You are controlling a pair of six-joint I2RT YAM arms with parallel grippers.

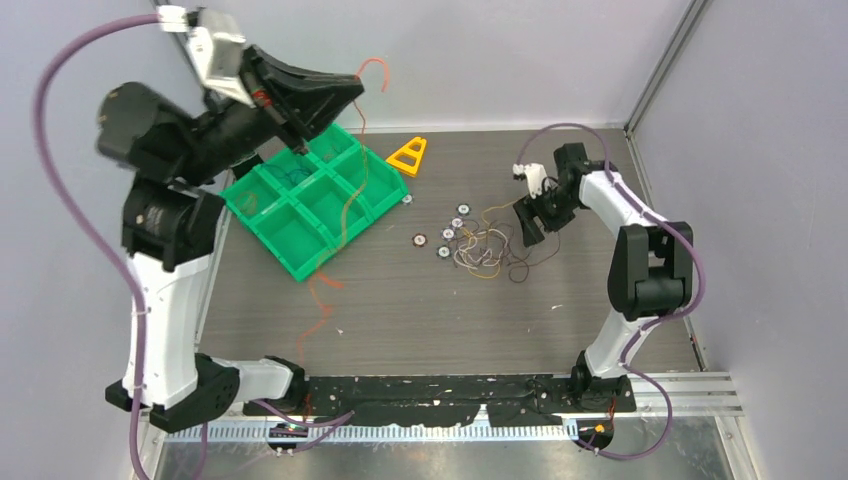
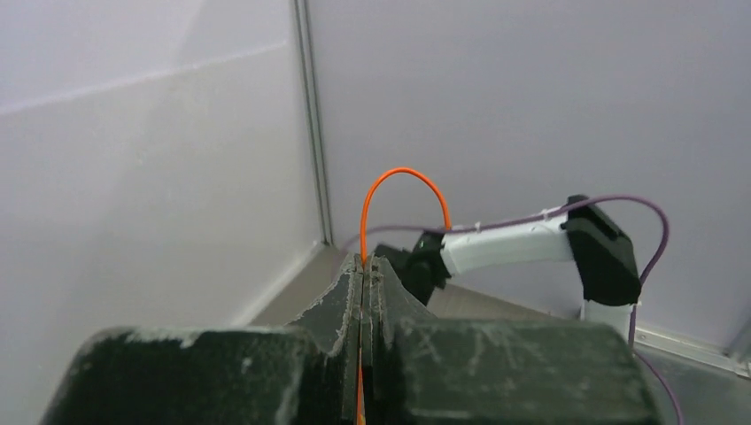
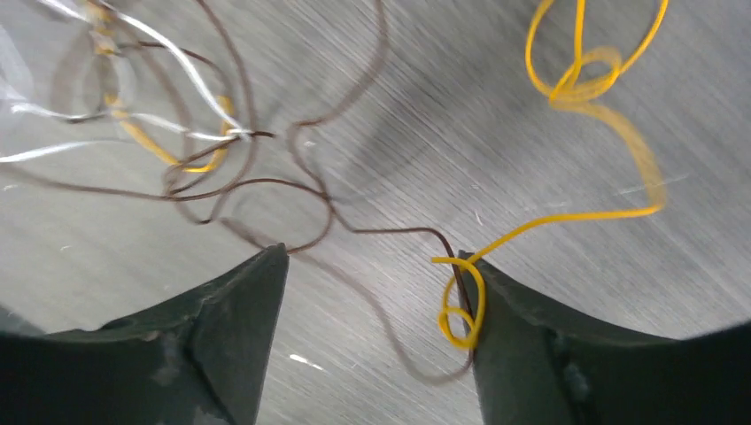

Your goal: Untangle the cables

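The left hand (image 2: pixel 363 262) is pinched tight on the orange cable (image 2: pixel 403 173), whose free end arches above the fingertips. In the top view that hand (image 1: pixel 345 92) is raised high over the green tray (image 1: pixel 303 272). The cable hangs from it across the tray and down to the worktop (image 1: pixel 560 320) near the front.

The right hand (image 3: pixel 372 266) stands wide and low over the bunch (image 1: pixel 480 245), clamping nothing. The brown cable (image 3: pixel 266 181) runs between its fingers, and a curl of the yellow cable (image 3: pixel 460 310) lies against the inner edge of one.

To do this well, the left hand should probably lift slowly and keep its pinch. The long tail could catch on the tray's walls. The right hand would do best to close on one strand only, so the curl at its finger should be freed or deliberately taken first.

The top view blurs the left hand. I cannot tell where the orange tail ends, or whether it touches the bunch, which seems well apart from it. The right wrist view is smeared, so I cannot tell whether the yellow curl hooks the finger or merely rests beside it.
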